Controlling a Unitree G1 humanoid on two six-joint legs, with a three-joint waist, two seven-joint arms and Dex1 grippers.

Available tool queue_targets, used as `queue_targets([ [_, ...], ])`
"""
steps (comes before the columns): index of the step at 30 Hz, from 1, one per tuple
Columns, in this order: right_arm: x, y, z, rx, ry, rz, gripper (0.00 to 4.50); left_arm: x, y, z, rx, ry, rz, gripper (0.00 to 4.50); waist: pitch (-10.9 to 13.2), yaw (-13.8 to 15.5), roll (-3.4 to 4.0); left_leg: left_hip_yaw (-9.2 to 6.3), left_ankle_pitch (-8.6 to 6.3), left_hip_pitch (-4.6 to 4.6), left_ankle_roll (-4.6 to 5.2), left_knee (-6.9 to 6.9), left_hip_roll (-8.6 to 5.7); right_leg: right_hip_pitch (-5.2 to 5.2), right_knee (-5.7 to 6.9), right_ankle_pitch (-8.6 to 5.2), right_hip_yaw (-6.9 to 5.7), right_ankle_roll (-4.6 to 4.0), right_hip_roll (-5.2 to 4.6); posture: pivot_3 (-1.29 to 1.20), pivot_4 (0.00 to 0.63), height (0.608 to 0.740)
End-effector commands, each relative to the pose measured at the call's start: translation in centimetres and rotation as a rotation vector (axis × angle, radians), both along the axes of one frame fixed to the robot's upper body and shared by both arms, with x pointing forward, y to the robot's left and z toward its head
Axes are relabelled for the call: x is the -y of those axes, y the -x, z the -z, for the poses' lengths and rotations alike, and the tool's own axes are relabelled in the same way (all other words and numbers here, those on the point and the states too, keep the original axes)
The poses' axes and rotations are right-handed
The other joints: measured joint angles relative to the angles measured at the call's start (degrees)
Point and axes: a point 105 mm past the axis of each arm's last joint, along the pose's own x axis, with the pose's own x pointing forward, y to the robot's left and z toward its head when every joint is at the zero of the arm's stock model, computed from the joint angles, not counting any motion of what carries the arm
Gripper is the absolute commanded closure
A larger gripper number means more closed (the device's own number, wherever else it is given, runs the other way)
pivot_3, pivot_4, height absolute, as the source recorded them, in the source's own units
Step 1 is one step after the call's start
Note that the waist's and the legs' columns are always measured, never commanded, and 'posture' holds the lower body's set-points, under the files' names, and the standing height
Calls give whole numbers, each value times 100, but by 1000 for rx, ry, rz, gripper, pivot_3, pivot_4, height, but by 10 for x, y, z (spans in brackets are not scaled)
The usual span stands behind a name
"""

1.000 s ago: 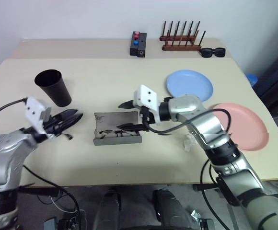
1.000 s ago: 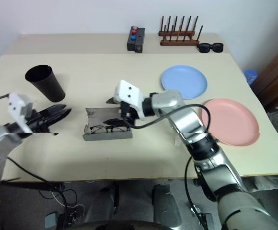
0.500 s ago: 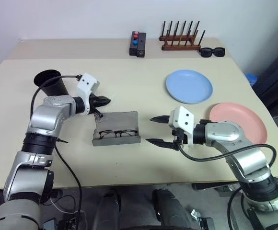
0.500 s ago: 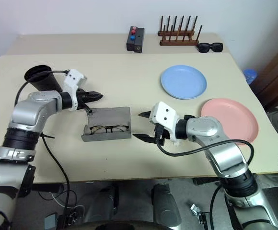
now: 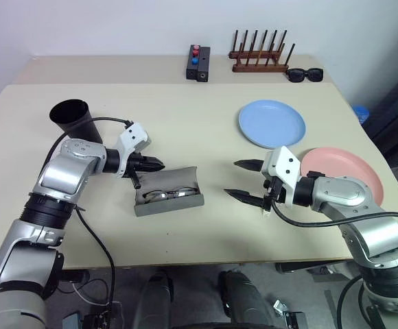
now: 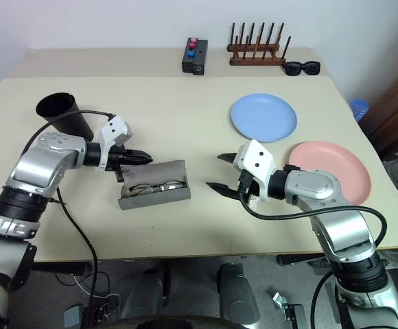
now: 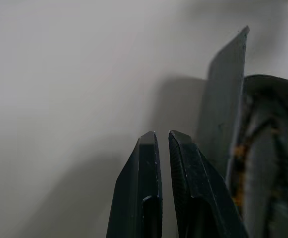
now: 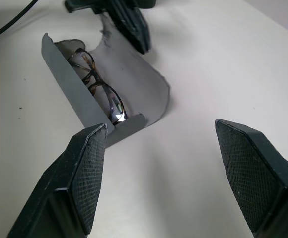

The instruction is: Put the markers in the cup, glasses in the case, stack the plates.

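The grey case (image 5: 178, 200) lies open at mid-table with the glasses (image 5: 159, 196) inside. Its curved lid (image 5: 175, 177) stands tilted up over them. My left gripper (image 5: 158, 164) is shut and empty, its tip against or just short of the back of the lid (image 7: 227, 94). My right gripper (image 5: 233, 179) hangs open and empty to the right of the case, clear of it, and its wrist view shows the glasses (image 8: 103, 93). The black cup (image 5: 75, 120) stands upright at far left. The light blue plate (image 5: 271, 123) and the pink plate (image 5: 350, 175) lie apart at right. The markers are out of view.
Along the table's far edge stand a black box with red and blue buttons (image 5: 198, 63), a wooden peg rack (image 5: 259, 59) and black sunglasses (image 5: 303, 74). A small crumpled white tissue lies between the case and the pink plate, and bare tabletop in front of the case.
My left gripper swung right from below the cup to the back of the case's lid, which now tips up. My right gripper drew back to the right, away from the case.
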Motion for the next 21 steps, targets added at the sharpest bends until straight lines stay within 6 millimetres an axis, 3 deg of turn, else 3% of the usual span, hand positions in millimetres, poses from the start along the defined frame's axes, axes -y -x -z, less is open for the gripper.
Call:
queue_targets([
  [1, 0, -5, -9, 50, 0, 6, 982, 7, 21, -13, 42, 34, 90, 4147, 0, -4, 0, 0, 0, 0, 0, 1, 0, 1, 0, 0, 0, 0, 0, 0, 150, 740],
  [6, 6, -22, -7, 62, 10, 75, 982, 14, 53, -2, 18, 30, 167, 4147, 0, 3, 1, 0, 0, 1, 1, 0, 0, 1, 1, 0, -1, 0, -1, 0, 150, 740],
  [9, 12, -33, -8, 73, 20, 132, 982, 10, 62, 8, 31, -14, 179, 4147, 0, 1, 1, 1, 0, 1, 1, 11, 0, 4, 1, 0, 1, -2, -2, 0, 150, 740],
  [17, 54, -89, -4, 152, 187, 427, 982, -11, 57, 5, 151, 12, 50, 4147, 1, -7, 3, 4, 0, 4, 1, 9, 0, 4, -1, 1, 0, -5, -6, 0, 150, 740],
  [21, 64, -101, 5, 201, 293, 450, 982, -17, 52, -14, 246, 138, -40, 4147, 2, 6, 4, 7, -1, 2, 2, 3, -1, 1, -5, 1, 1, -4, -6, 0, 150, 740],
])
